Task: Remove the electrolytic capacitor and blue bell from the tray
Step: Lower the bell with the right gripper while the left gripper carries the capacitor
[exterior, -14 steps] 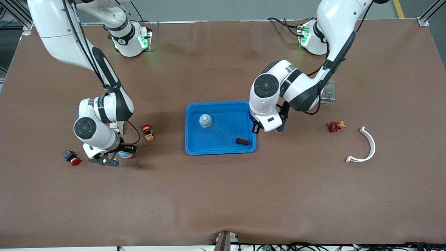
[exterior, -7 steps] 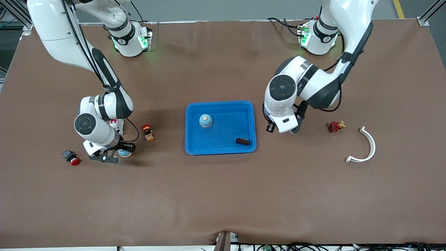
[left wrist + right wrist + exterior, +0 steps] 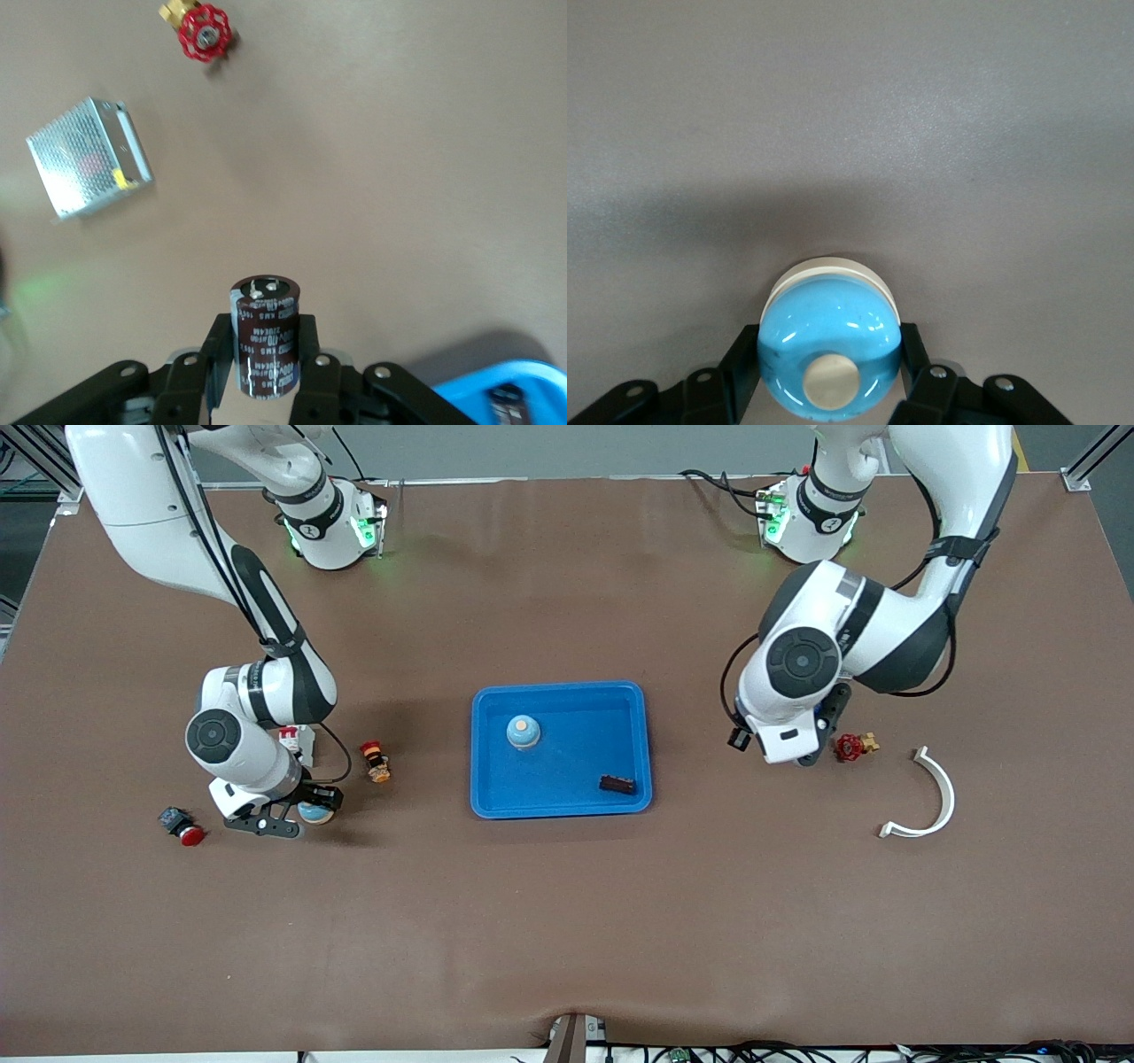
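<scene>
Left gripper (image 3: 266,354) has been carried off the blue tray (image 3: 496,797) toward the red valve (image 3: 849,747); a brown capacitor (image 3: 264,336) is clamped, long axis across the fingers. Right gripper (image 3: 830,376) is clenched on a blue bell (image 3: 829,350), button toward the wrist, low over the brown table (image 3: 567,921).

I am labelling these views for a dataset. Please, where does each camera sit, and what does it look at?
Front view: high across the table, facing both arms' bases, the blue tray in the middle.
Left wrist view: on the left arm, looking down on the left end effector shut on the capacitor.
Right wrist view: on the right arm, looking down on the right end effector shut on the blue bell.
Front and left wrist views share the red valve.
</scene>
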